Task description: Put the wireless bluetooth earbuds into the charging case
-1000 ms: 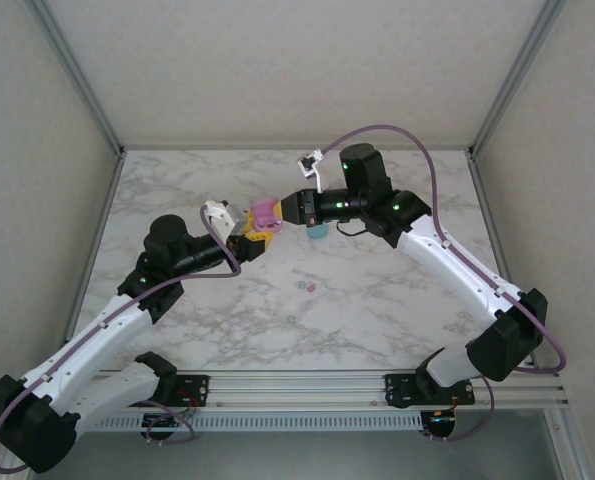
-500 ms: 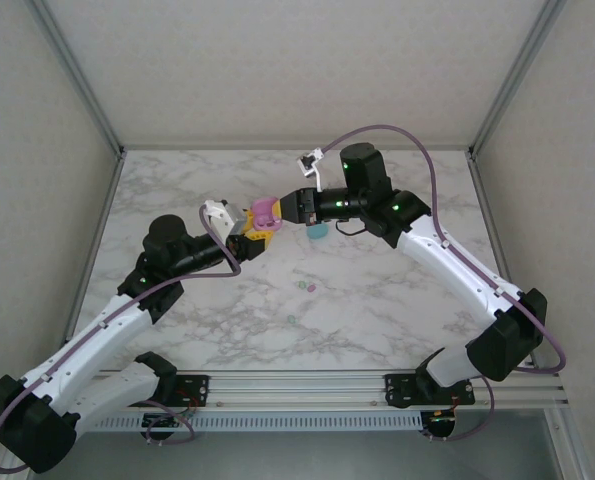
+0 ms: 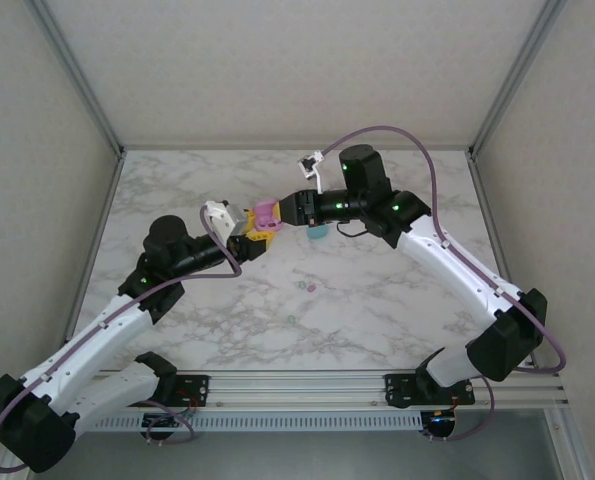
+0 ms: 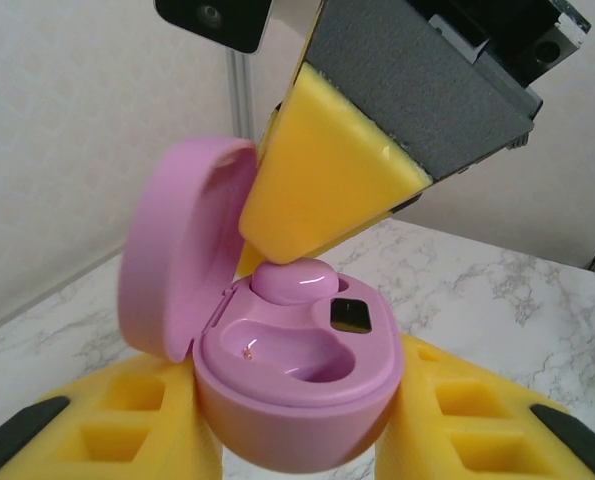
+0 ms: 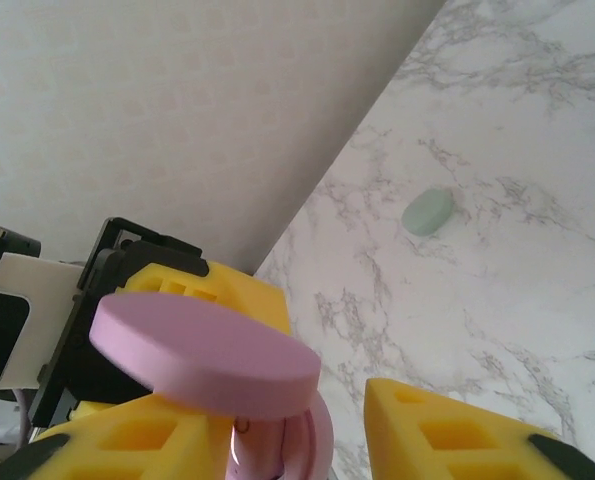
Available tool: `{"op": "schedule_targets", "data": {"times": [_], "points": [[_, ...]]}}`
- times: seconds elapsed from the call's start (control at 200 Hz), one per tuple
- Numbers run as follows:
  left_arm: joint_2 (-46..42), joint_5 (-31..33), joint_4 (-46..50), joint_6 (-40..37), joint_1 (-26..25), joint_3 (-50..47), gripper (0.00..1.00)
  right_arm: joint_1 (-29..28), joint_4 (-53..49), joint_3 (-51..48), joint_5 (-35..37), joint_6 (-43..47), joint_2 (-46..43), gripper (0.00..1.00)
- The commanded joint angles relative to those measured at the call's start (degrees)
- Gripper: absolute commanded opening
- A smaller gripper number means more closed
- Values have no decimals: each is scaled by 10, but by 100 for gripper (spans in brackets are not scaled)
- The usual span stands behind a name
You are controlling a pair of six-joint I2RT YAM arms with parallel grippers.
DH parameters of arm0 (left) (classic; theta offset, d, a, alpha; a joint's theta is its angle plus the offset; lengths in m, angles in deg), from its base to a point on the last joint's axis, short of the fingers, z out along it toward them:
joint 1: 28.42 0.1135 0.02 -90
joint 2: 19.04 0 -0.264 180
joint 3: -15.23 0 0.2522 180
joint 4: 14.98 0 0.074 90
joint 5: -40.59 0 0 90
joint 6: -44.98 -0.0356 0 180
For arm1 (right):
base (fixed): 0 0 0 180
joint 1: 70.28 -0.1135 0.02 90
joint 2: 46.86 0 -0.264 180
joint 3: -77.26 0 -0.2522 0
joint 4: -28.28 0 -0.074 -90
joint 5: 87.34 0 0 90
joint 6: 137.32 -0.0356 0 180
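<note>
Count: one pink case (image 4: pixel 297 400), open, with its lid (image 4: pixel 172 260) tipped back. One cyan case (image 3: pixel 318 232) on the worktop (image 3: pixel 397 300). One pink bud (image 4: pixel 295 280) sat in the socket farther from the left wrist camera; the nearer socket (image 4: pixel 287 350) was empty. Three loose buds (image 3: pixel 307 286) lay on the worktop toward the bases, two side by side and one apart, too small to give colours with any confidence.

The left arm stretched to mid-worktop, left claw (image 3: pixel 260 226) clamped on the pink case's base from both sides. The right arm bent in from the far right, right claw (image 3: pixel 281 210) meeting the case from the opposite side. Its fingers stood apart, gripping nothing. One yellow fingertip (image 4: pixel 317 190) was right at the seated bud; touching or not, could not tell.

The left wrist view gave the case's inside. The right wrist view gave the lid's outer face and a mint-green oval (image 5: pixel 429 212) alone on the worktop; case or bud, could not tell.
</note>
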Motion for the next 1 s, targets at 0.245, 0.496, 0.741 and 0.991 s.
{"op": "schedule_targets", "data": {"times": [0.245, 0.496, 0.741, 0.991], "points": [[-11, 21, -18, -13, -6, 5, 18, 0, -35, -13, 35, 22, -83, 53], [-28, 39, -17, -11, -6, -6, 18, 5, -85, -68, 188, 27, -159, 55], [-78, 70, -3, -7, -6, -17, 18, 61, -189, -164, 239, -70, -79, 45], [-120, 97, 25, -15, -6, -23, 19, -1, -149, -213, 223, -109, 60, 44]]}}
